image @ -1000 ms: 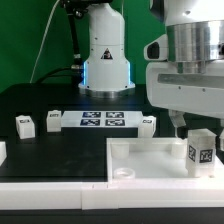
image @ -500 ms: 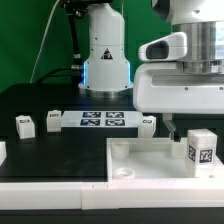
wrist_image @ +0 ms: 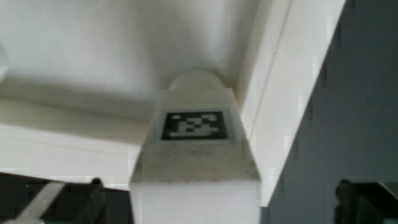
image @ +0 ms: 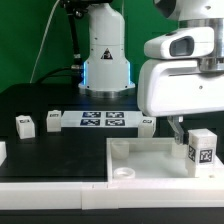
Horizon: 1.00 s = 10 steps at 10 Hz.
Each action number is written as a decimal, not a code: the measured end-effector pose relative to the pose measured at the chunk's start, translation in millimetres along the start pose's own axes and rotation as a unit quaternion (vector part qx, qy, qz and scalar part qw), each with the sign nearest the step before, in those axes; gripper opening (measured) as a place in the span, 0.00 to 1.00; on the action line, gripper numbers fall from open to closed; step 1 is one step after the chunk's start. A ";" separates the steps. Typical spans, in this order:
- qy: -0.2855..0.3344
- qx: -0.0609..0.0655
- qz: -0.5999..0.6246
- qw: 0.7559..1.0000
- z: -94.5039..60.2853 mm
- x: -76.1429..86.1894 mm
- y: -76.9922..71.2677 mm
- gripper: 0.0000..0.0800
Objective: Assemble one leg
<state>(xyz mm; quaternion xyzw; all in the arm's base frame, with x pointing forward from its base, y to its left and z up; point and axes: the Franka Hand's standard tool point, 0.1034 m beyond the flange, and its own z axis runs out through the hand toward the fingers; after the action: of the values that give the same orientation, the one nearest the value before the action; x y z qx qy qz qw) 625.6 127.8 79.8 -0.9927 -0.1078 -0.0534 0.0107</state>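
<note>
A white leg (image: 202, 148) with a black-and-white tag stands upright in the near right corner of the large white tray-like part (image: 145, 158). My gripper (image: 185, 124) hangs above and just behind it, open, with nothing in it. In the wrist view the leg (wrist_image: 196, 130) fills the middle with its tag facing the camera. My gripper (wrist_image: 217, 200) straddles it, and the dark fingertips (wrist_image: 71, 198) stand clear of the leg on both sides. Three loose legs lie on the black table: two (image: 25, 124) (image: 52, 120) at the exterior view's left and one (image: 147, 122) by the marker board.
The marker board (image: 103, 121) lies flat at the table's middle back. The arm's white base (image: 105, 55) stands behind it. Another white part (image: 2, 150) shows at the exterior view's left edge. A round socket (image: 122, 172) sits in the tray's near left corner.
My gripper has stayed at the same height above the leg in the tray. The leg stays standing where it was. The loose legs have not moved.
</note>
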 end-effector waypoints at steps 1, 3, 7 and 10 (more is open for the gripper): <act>0.000 0.000 0.003 1.000 0.1 0.0 0.0 0.81; 0.000 0.000 0.003 1.000 0.2 -0.1 0.4 0.49; 0.003 -0.001 0.067 0.998 0.5 0.2 2.5 0.37; 0.013 -0.012 0.324 0.946 0.8 0.6 4.9 0.37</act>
<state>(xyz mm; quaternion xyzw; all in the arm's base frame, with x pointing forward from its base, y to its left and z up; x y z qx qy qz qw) 627.2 123.1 79.0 -0.9733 0.2206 -0.0616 0.0173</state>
